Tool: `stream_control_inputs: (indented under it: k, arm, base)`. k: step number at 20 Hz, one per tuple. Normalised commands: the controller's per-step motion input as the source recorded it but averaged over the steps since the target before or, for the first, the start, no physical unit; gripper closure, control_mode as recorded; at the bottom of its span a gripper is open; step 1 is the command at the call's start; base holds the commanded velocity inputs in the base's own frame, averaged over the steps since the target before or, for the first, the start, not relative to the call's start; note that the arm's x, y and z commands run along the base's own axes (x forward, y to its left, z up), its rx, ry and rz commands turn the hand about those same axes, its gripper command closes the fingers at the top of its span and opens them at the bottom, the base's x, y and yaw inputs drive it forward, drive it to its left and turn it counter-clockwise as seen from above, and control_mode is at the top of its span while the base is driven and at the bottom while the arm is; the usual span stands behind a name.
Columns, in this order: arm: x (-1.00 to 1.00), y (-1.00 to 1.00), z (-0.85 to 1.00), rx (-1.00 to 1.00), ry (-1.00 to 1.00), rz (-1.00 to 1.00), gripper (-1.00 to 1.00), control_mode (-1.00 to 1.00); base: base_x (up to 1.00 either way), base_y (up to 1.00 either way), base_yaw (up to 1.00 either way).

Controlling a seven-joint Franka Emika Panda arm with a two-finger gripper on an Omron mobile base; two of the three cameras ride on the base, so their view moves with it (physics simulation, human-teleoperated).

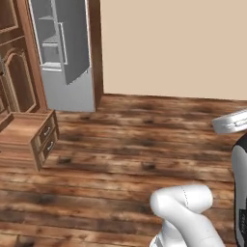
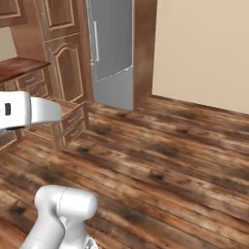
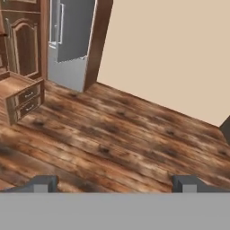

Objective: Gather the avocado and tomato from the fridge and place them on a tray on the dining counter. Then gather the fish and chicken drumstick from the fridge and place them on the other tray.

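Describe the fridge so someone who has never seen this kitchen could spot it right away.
Start at the plain beige wall and follow it left to the dark wood surround. The fridge stands inside it: a tall grey appliance with a vertical bar handle, the one grey, unpanelled front beside the carved brown wooden cabinets.

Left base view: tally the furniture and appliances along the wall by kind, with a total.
Fridge, door open: 1
Tall wooden cabinet: 1
Low wooden drawer unit: 1
Total: 3
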Motion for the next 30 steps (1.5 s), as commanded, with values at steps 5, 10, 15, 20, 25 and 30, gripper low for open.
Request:
stream_control_inputs:
  k: [5,10,15,20,25,30]
  arm:
    - [0.0,0.0,0.0,0.0,0.0,0.0,-1.0,1.0]
    - [0.0,0.0,0.0,0.0,0.0,0.0,-1.0,1.0]
    - [0.0,0.0,0.0,0.0,0.0,0.0,-1.0,1.0]
    - [0.0,0.0,0.0,0.0,0.0,0.0,-1.0,1.0]
    - [0.0,0.0,0.0,0.0,0.0,0.0,-1.0,1.0]
    - [0.0,0.0,0.0,0.0,0.0,0.0,-1.0,1.0]
  base:
    - [1.0,0.63,-0.46]
    - [1.0,0.52,-0.62]
    - [1.0,0.51,-0.55]
    - [1.0,0.92,-0.38]
    - [1.0,1.0,-0.25]
    - [1.0,0.49,-0.1]
